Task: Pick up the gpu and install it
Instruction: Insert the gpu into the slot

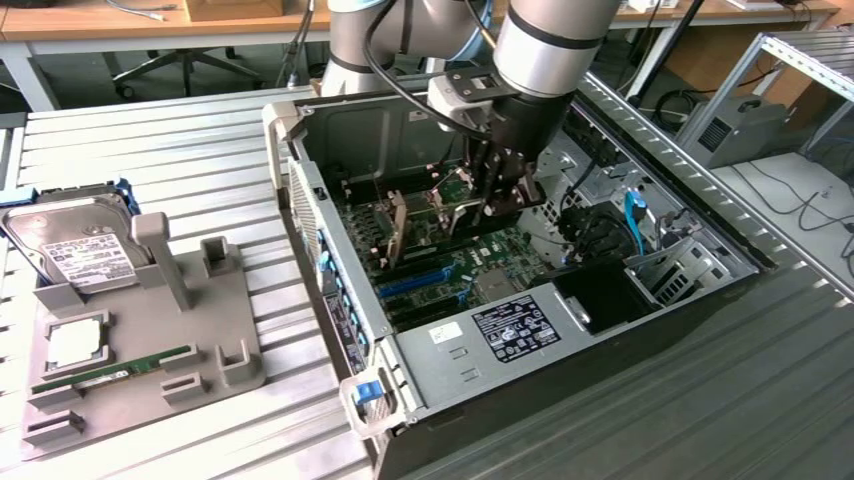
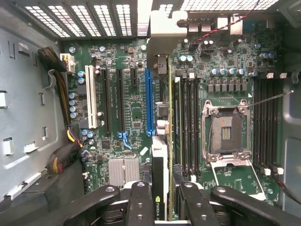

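As the arm reaches steeply down from the far side into the open computer case lying on the bench, the jaws are closed to a narrow gap on the gpu. The wrist view shows the card edge-on between two dark fingers, one pressed to each flat face. The card runs away from the wrist along the motherboard toward its silvery bracket at the case's rear wall. It stands just beside the long blue slot, on the memory-slot side. Whether its lower edge has met a slot cannot be told.

By its looks the card is light, thin and stiff, and easily harmed. Side pressure could flex the board or knock small parts loose. A grip on the flat faces along the upper edge, as here, seems right, since it keeps clear of the contact edge underneath. The wrist points almost straight down, with the forearm tilted slightly toward the exterior view's left. On that side of the bench, well apart from the case, a grey fixture holds a hard drive and a green memory stick.
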{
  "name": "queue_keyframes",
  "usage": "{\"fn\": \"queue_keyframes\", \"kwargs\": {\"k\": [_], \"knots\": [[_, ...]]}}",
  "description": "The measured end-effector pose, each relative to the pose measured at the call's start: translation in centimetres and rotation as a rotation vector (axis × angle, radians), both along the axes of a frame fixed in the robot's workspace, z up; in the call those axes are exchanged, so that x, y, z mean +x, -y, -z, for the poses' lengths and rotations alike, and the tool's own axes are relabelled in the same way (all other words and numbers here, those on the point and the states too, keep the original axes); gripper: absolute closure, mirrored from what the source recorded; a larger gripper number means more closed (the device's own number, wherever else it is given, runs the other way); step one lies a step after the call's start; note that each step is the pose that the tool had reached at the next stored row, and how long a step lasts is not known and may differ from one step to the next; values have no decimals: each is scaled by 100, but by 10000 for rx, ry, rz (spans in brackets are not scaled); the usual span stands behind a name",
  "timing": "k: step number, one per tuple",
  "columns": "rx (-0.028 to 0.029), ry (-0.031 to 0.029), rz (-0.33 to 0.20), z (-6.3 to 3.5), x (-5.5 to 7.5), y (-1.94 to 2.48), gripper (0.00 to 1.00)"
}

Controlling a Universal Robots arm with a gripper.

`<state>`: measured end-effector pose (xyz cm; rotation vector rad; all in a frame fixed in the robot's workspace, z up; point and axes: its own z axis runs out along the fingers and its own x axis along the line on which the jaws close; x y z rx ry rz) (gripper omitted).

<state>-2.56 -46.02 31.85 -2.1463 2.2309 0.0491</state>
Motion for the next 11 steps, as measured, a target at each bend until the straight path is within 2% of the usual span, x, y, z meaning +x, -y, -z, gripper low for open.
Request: {"fn": "queue_keyframes", "kwargs": {"k": [11], "knots": [[0, 0, 0, 0, -13, 5, 73]]}}
